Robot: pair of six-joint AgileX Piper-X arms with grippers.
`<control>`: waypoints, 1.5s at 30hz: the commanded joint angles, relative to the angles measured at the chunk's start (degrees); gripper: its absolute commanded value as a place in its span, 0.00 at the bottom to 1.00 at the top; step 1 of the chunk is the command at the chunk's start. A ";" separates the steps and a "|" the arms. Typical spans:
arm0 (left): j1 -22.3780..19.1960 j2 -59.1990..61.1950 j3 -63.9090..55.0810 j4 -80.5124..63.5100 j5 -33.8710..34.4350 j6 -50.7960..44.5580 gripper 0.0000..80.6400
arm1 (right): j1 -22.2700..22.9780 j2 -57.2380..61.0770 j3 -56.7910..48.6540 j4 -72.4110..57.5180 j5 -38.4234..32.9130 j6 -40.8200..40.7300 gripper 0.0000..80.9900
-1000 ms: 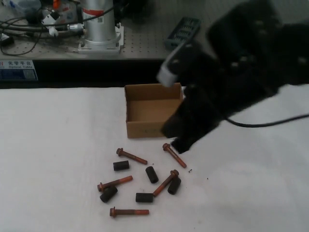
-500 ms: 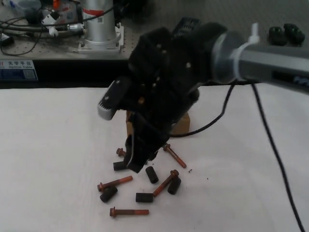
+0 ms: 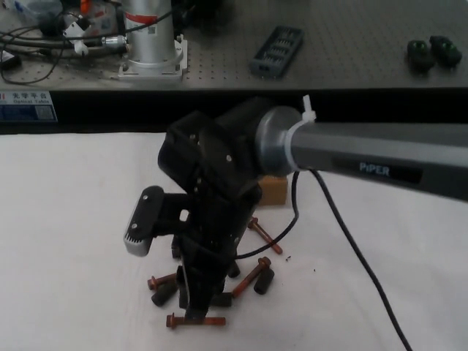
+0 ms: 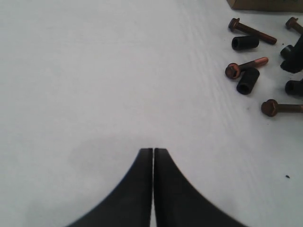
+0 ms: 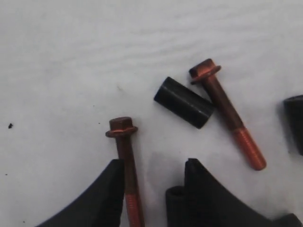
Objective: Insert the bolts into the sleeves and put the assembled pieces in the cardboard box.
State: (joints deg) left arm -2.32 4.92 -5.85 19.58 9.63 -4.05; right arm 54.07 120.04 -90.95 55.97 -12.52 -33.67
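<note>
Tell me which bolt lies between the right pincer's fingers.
The bolt whose shank runs into the open right pincer, close against one side. The other bolt lies clear of it, beside a black sleeve.

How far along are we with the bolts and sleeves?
Done: nothing that shows; bolts and sleeves lie loose, unassembled. In hand: the open right gripper straddles one bolt, not yet closed. The left gripper sits shut over the cloth. Left: every insertion and loading of the cardboard box, its inside hidden.
</note>
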 commanded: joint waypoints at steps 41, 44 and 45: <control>0.10 0.17 -0.66 0.06 -0.44 0.08 0.01 | 4.04 4.84 0.11 -1.72 7.76 10.95 0.23; 0.10 0.17 -0.66 0.06 -0.44 0.08 0.01 | 4.29 5.18 0.17 -2.31 8.23 13.18 0.18; 0.10 0.17 -0.66 0.06 -0.44 0.08 0.01 | 4.28 5.16 0.17 -2.42 8.16 14.90 0.13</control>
State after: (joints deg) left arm -2.32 4.92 -5.85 19.58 9.63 -4.05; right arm 58.14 123.80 -91.26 54.31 -4.71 -22.06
